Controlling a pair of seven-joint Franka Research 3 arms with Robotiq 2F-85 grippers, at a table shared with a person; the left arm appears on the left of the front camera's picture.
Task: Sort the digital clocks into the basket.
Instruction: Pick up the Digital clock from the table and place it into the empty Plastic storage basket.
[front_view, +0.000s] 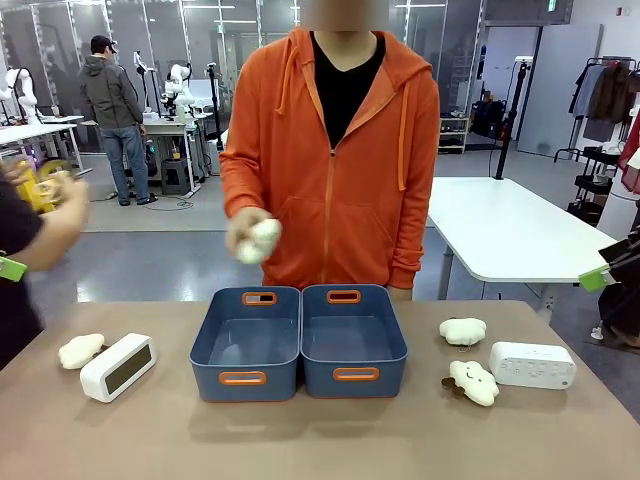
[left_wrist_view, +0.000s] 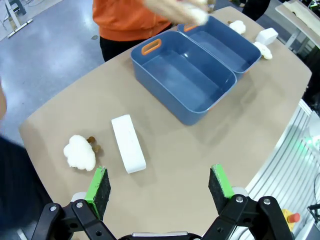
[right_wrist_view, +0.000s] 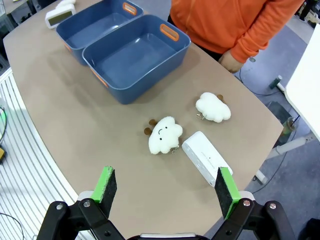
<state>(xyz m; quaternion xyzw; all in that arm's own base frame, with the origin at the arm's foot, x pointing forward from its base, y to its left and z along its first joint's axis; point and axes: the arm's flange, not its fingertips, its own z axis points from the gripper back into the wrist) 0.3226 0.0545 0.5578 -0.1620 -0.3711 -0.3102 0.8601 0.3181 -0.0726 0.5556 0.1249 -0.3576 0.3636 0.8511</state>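
between the basket (front_view: 382, 384) and dotted clock (front_view: 532, 365) sit 2 plushes (front_view: 474, 381).

Person's hand (front_view: 236, 228): motion-blurred; white fluffy item (front_view: 262, 240) in it, shape unclear.
Dark-faced clock (right_wrist_view: 59, 15): near top edge of right wrist view; display unreadable.
Dotted clock (left_wrist_view: 266, 36): too small in left wrist view; face indistinct.
Second person (front_view: 50, 235): cut by left edge, forearm blurred.

Two digital clocks: dark-faced clock (front_view: 118, 367), dotted clock (front_view: 532, 365). Two blue baskets: left basket (front_view: 210, 375), right basket (front_view: 388, 372). Four cloud toys (front_view: 462, 331): three on the surface (front_view: 320, 440), one in the person's hand (front_view: 243, 232).
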